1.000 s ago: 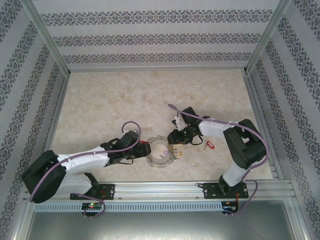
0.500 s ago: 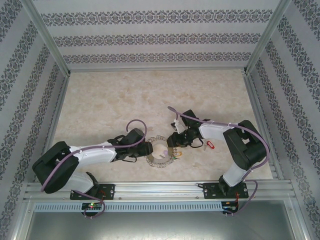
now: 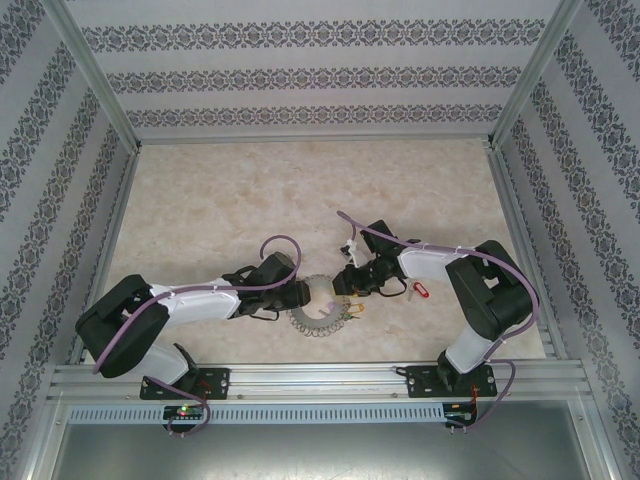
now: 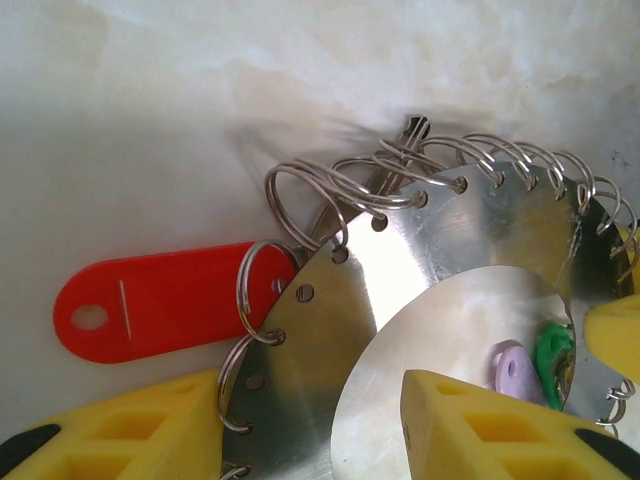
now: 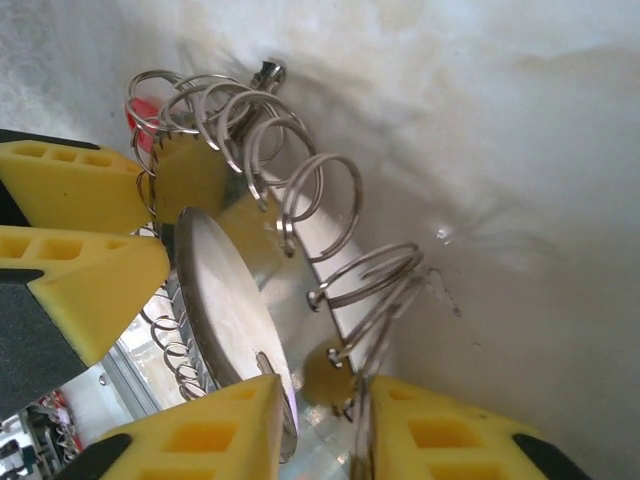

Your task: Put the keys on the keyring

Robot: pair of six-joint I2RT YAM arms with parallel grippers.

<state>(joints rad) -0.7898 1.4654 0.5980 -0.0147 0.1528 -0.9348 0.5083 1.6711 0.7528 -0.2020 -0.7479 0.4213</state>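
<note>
Left hand (image 4: pixel 310 385) advanced, apart astride shiny link-fringed keyring (image 4: pixel 440 230); right hand (image 5: pixel 325 385) closing on its rim.

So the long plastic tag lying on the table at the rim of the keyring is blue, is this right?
Not quite: the tag is red, not blue, as the left wrist view shows. The rest holds: it lies on the table at the rim of the keyring.
</note>
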